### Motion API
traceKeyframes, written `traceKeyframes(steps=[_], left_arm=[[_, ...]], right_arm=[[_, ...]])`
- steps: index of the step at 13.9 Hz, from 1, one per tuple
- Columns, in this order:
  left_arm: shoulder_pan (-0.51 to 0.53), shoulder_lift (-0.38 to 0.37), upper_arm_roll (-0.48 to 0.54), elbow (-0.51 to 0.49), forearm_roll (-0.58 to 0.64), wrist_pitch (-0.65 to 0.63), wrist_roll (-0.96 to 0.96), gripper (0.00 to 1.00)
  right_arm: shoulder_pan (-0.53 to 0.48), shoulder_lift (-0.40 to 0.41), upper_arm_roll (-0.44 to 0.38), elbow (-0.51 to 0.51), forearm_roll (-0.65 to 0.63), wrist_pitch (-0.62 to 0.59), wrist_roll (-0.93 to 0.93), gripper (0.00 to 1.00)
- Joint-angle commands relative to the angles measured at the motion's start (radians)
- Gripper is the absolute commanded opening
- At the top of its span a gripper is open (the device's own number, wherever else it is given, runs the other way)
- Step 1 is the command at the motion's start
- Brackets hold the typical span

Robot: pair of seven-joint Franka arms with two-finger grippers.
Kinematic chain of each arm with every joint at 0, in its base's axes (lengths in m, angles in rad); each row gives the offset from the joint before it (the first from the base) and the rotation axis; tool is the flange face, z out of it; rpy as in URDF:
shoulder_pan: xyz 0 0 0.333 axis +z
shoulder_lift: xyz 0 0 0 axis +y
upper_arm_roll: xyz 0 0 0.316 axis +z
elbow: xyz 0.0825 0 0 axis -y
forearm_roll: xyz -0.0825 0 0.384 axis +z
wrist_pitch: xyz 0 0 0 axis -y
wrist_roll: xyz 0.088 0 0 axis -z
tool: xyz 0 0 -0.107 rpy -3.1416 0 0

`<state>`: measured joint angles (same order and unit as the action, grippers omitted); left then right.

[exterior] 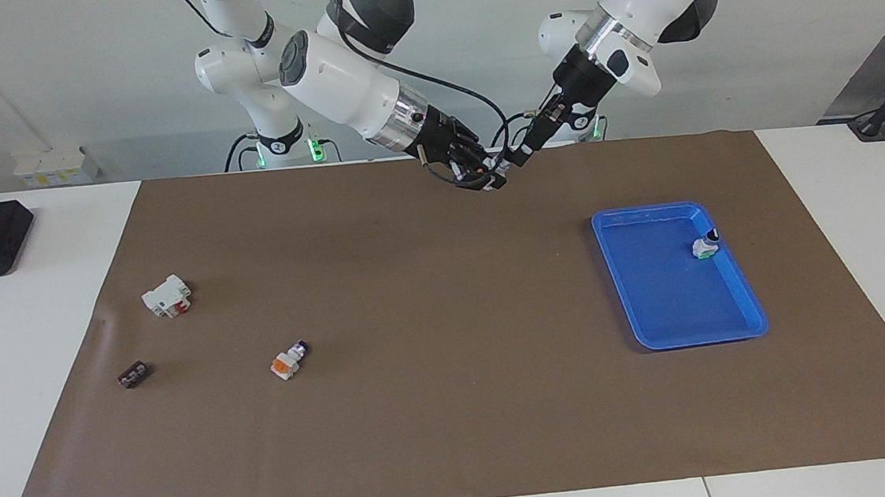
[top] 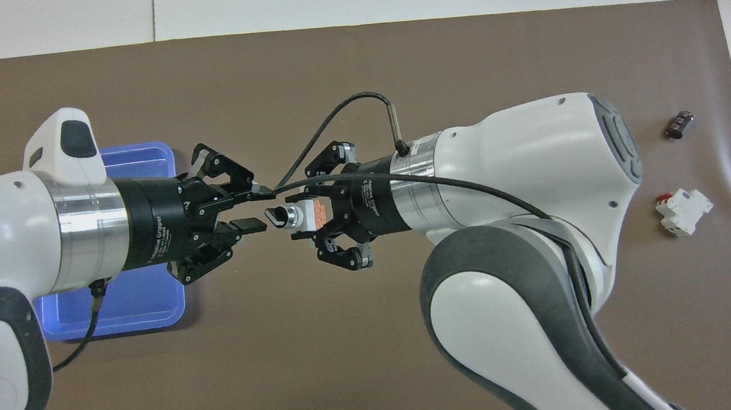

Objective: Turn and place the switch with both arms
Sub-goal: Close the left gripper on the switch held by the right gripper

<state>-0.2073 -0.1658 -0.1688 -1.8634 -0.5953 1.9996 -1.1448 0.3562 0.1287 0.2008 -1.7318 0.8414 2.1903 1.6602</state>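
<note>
Two switches of the white-and-orange kind are seen: one is held in the air by the right gripper (top: 312,216), the other switch (exterior: 289,360) lies untouched on the brown mat (exterior: 455,405) toward the right arm's end of the table. The held switch (top: 299,216) is clamped by its white-and-orange body between closed fingertips, its black tip pointed at the left gripper (top: 256,208). The hand-over is judged to be midway: the switch has been lifted and presented, but it has not been taken, turned or set down. The left gripper's fingers are parted, one above and one below the line of the black tip, with nothing between them and a small gap left to the switch. Both arms are stretched toward each other over the middle of the mat at the robots' edge, wrists nearly level and grippers face to face. A blue tray (exterior: 741,332), toward the left arm's end, already holds a white-and-green switch (exterior: 704,247); placing there is presumed to remain. A white block with a red part (exterior: 167,295) and a small dark part (exterior: 133,375) lie aside.
</note>
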Motion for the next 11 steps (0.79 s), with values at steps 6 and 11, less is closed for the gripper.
traceKeyframes(steps=[6,11], left_arm=[[-0.024,-0.012,0.003,-0.016,0.012,0.036,0.007,0.38],[-0.037,-0.017,0.003,-0.025,0.012,0.036,0.01,0.35]], right_arm=[[-0.006,-0.004,0.005,0.006,-0.01,-0.01,0.027,0.0],[-0.008,-0.004,0.005,0.006,-0.008,-0.012,0.029,0.0]])
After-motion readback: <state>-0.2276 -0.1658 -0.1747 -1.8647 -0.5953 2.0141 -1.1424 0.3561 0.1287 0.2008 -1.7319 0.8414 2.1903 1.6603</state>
